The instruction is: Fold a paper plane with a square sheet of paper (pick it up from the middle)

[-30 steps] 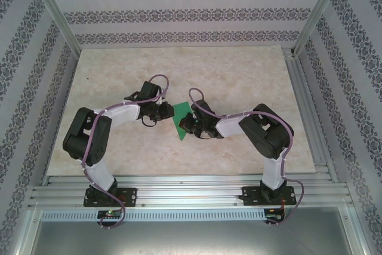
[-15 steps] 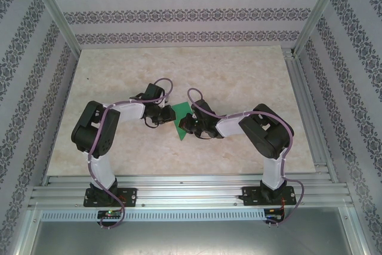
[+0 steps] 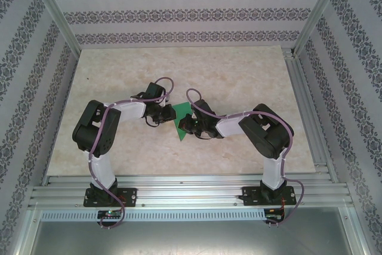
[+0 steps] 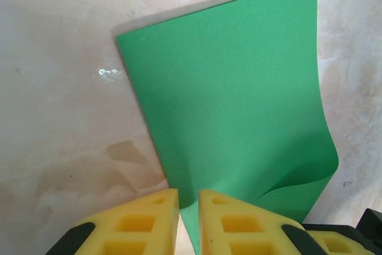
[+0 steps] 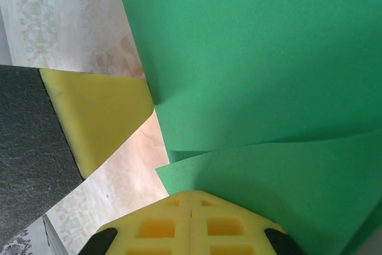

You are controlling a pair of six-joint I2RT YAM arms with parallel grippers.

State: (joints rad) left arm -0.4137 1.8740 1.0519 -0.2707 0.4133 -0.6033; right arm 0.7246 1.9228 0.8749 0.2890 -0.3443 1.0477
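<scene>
The pale marble-patterned table (image 3: 239, 76), smooth and faintly glossy, is boxed in by damask-striped wallpaper (image 3: 179, 13) and an aluminium rail frame (image 3: 191, 186). Near its middle lies the square sheet of paper (image 4: 227, 106), thin, matte and bright green, flat except for a corner curling up at 5 o'clock in the left wrist view. The left gripper (image 4: 188, 198) crowds it from 9 o'clock, its blocky yellow foam pads (image 4: 143, 219) a thin slit apart around the sheet's edge, though I cannot tell whether they pinch it. The right gripper (image 5: 191, 198), at the sheet's 4 o'clock, has its pads pressed together at the lifted flap.
</scene>
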